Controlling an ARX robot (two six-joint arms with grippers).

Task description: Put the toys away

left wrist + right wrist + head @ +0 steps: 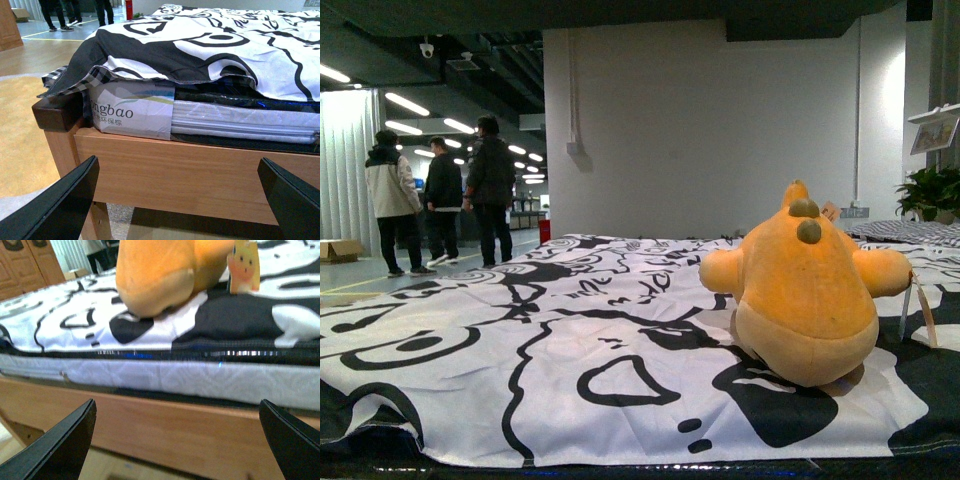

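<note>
While three people (443, 190) stand upper left, patterned bedspread (570, 340) fills centre; orange plush (800, 290) sits centre-right on it, plant (930, 192) far right. Left gripper (177, 167) and right gripper (176, 407) both spread wide, empty, wooden bed frame (210, 187) ahead.

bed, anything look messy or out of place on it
Two things. The orange plush toy rests on the patterned sheet near the bed's front edge, right side. At one corner the sheet is bunched and lifted, baring the mattress above the wooden frame.
</note>
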